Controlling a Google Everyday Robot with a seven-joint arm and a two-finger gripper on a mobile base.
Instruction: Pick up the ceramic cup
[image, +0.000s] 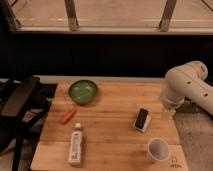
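Observation:
The ceramic cup (158, 149) is white and stands upright near the front right corner of the wooden table (110, 125), its opening facing up. My white arm (189, 85) comes in from the right. The gripper (168, 105) hangs down from it over the table's right edge, behind and a little right of the cup, well apart from it. Nothing shows in the gripper.
A green bowl (83, 91) stands at the back left. An orange carrot-like object (68, 116) lies in front of it. A white bottle (76, 144) lies at the front left. A small black-and-white object (142, 120) stands just behind the cup. A black chair (17, 102) is at the left.

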